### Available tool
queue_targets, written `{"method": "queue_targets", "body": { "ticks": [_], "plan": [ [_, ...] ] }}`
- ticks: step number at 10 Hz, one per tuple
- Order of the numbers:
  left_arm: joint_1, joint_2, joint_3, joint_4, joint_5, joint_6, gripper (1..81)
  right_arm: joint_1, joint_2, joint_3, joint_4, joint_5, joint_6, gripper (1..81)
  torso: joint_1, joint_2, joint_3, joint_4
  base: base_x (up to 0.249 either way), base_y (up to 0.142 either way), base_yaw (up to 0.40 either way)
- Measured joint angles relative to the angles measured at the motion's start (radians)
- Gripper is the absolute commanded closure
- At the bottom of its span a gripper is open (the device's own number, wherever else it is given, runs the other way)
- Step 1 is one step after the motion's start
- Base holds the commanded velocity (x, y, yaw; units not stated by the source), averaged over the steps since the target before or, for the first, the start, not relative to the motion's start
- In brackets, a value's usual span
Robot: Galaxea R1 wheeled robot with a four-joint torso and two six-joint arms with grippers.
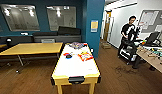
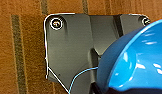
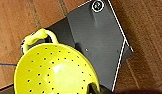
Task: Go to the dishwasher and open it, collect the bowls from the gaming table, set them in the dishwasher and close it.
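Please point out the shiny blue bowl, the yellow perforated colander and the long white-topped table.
Shiny blue bowl (image 2: 137,62): left wrist view, on its glossy side.
Yellow perforated colander (image 3: 54,72): right wrist view, on its holed inside.
Long white-topped table (image 1: 75,67): head view, on its bare top.

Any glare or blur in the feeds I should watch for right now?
Head view: soft overall, ceiling lights mirrored in the wall panels, sheen on the white gaming table. Left wrist view: bright highlights on the blue bowl, close and blurry. Right wrist view: a glare patch inside the yellow colander.
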Motion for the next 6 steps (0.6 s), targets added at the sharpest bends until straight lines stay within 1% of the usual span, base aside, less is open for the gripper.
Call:
{"method": "queue_targets", "body": {
  "ticks": [6],
  "plan": [
    [0.008,0.018,-0.038,-0.001,0.003,0.0,81.1,-0.002,0.003,-0.02,-0.016,0.001,0.0,81.1,0.0,0.0,0.0,0.0,0.0,0.0,-0.391]
  ]
}}
